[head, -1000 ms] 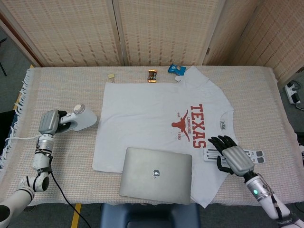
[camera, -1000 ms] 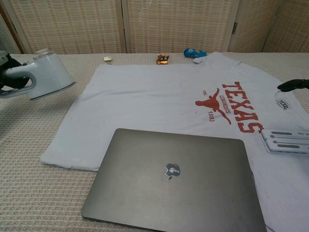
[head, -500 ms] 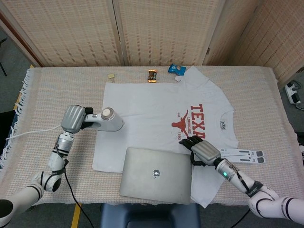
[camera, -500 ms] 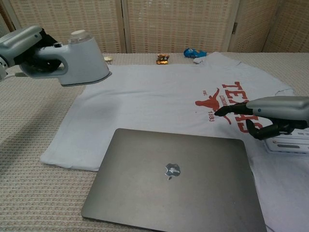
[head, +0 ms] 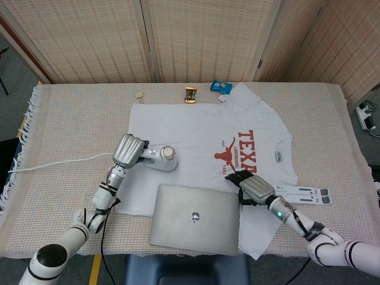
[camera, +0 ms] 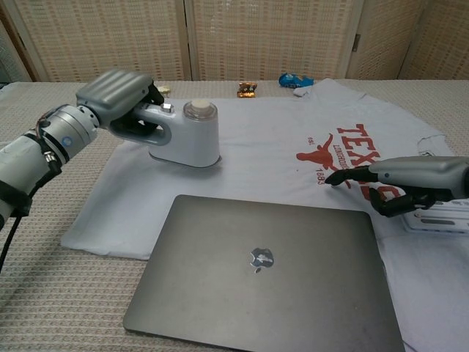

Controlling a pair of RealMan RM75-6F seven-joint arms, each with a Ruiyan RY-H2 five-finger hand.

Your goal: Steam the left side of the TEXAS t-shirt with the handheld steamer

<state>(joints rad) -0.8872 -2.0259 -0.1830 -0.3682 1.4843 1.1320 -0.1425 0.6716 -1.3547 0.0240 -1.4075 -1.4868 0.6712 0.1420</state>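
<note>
While the handheld steamer (camera: 187,136) was gripped by its handle in the left hand (head: 129,150) and set on the left part of the TEXAS t-shirt (head: 196,127), scorching or bunched cloth was judged possible if it were held still or pushed against the closed laptop (camera: 267,268) just beside it. Its long axis was laid across the shirt, nose toward the print. The right hand (camera: 410,178), fingers partly curled and empty, was rested near the lettering.

- My head view looks steeply down from above the near edge, taking in the whole beige woven-cloth tabletop (head: 77,130).
- My chest view sits low and close, facing the far edge.
- Both share the closed grey metal laptop (head: 196,219) (camera: 264,273).
</note>
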